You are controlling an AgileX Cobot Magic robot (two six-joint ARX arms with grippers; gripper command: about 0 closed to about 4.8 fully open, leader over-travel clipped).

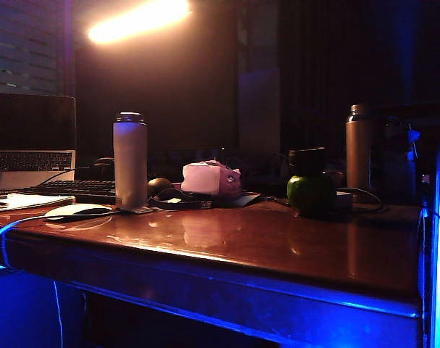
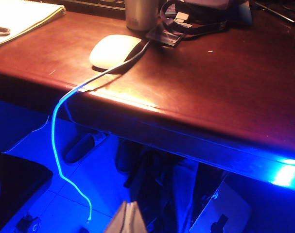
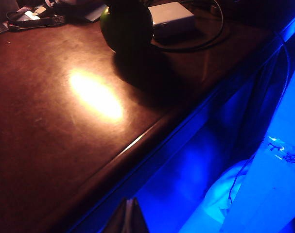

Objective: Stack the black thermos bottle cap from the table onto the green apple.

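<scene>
The green apple [image 1: 301,191] rests on the table [image 1: 263,246] at the right, and the black thermos bottle cap [image 1: 307,161] stands on top of it. In the right wrist view the apple [image 3: 127,28] is far from my right gripper [image 3: 131,202], which is shut and empty just off the table's front edge. My left gripper [image 2: 129,206] is also shut with nothing in it, hanging in front of the table edge [image 2: 152,114]. Neither gripper shows in the exterior view.
A pale grey bottle [image 1: 130,159], a pink-white lump [image 1: 211,177] and a bronze bottle [image 1: 358,148] stand along the back, and a white mouse with a glowing cable lies near the front edge. A white box [image 3: 171,17] and cable lie behind the apple. A laptop [image 1: 30,141] sits far left.
</scene>
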